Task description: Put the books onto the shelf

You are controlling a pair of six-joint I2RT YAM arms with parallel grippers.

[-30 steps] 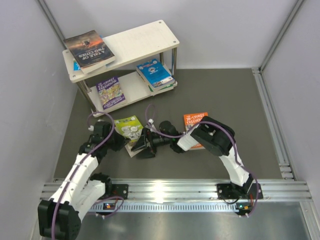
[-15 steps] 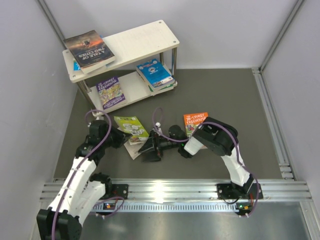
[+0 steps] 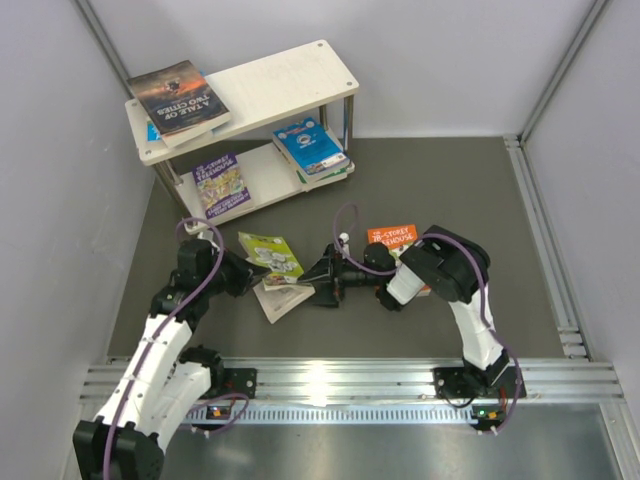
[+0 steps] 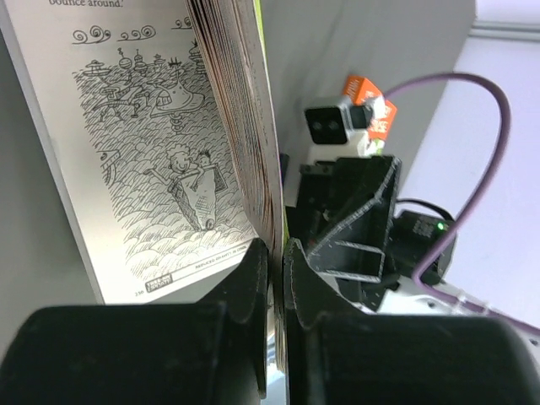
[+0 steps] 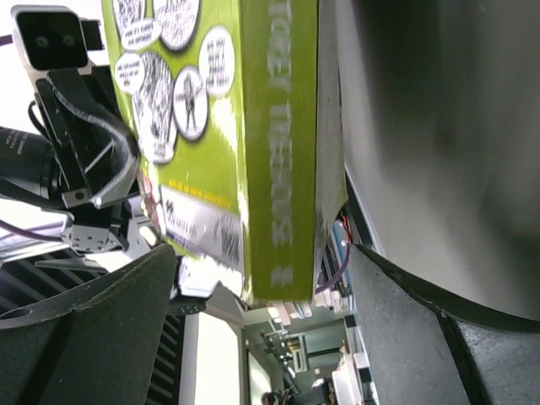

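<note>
Lime-green book [image 3: 268,255] sits tilted up over the worktop [image 3: 500,220], left of middle and in front of the shelf [image 3: 255,90]. Left hand [image 3: 243,272] is pressed together on it, pinching the cover and a wad of pages at one edge. Loose pages sag open below, and I can't tell if they touch the worktop. The left wrist view shows a black-and-white cartoon page. Cover is glossy lime with comic speech bubbles, and the spine title is too blurred to read in full.

Right hand [image 3: 320,283] is spread wide just beside the book's free end, fingers either side of the spine, with no contact seen. Orange book [image 3: 392,238] lies flat behind the right arm, partly hidden by it.

On the shelf, a dark book [image 3: 180,97] lies on the left end of the top board, with a blue one [image 3: 152,131] peeking out beneath. The lower board has a purple book [image 3: 220,183] on the left and a bright blue book [image 3: 310,145] topping a small stack on the right. Metal rail [image 3: 340,378] along the near edge carries both arm bases.
</note>
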